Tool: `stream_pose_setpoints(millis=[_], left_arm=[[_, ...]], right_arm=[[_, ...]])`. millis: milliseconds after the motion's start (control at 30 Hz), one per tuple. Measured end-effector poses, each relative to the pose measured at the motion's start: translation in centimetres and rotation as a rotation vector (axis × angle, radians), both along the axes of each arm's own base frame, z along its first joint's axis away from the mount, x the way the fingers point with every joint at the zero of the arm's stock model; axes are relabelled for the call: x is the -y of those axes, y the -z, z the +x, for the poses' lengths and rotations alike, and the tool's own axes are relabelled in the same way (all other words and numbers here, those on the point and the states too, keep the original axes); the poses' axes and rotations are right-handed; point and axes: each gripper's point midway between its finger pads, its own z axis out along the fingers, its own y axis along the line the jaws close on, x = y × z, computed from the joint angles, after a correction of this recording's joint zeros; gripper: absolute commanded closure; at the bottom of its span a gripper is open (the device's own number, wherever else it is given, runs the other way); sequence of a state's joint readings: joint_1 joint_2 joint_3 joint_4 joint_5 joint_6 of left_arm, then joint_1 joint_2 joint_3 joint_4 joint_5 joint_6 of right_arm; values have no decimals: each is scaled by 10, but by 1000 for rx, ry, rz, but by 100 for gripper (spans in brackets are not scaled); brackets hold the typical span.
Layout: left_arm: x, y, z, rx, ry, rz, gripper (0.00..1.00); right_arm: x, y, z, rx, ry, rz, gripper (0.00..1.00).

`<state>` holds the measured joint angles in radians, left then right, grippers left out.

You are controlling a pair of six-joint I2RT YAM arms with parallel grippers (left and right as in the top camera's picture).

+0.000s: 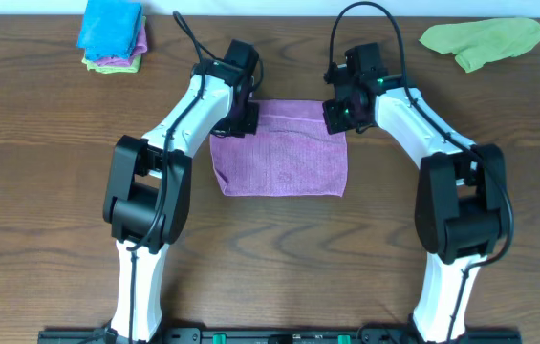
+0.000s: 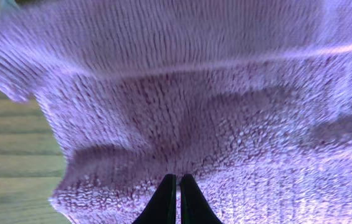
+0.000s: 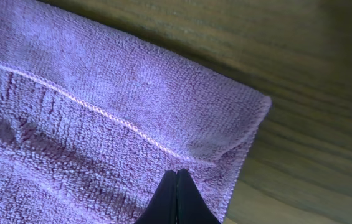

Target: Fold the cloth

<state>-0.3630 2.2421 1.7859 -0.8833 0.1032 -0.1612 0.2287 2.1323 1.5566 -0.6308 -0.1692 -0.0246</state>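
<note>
A purple cloth lies on the wooden table between my two arms, with its far edge doubled over toward me. My left gripper is at the far left corner. In the left wrist view its fingers are shut and empty just above the cloth, which is raised and blurred ahead of them. My right gripper is at the far right corner. In the right wrist view its fingers are shut and empty just above the cloth near the stitched hem. A folded-over layer lies beyond them.
A stack of folded cloths, blue on top, sits at the far left of the table. A crumpled green cloth lies at the far right. Bare wood shows right of the purple cloth.
</note>
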Motion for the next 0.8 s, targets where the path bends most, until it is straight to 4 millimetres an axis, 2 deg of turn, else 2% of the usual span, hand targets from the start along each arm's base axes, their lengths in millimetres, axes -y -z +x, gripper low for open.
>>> stream_pose_setpoints(millis=[167,433,700,800], left_arm=[[-1,15,-11,-35,-5,-7,94],[0,18,-12,-35,-19,-16,94],[1,18,-11,-31,-19,-18,94],[1,18,-10,-30,-19,-18,94]], right_arm=[[-3,1,-1,-7,-10,18,99],[-10,1,-4,-17,-28,55,99],[-28,22,-7,-37,-66,55,99],[-31,24,-1,-13,-72,57,99]])
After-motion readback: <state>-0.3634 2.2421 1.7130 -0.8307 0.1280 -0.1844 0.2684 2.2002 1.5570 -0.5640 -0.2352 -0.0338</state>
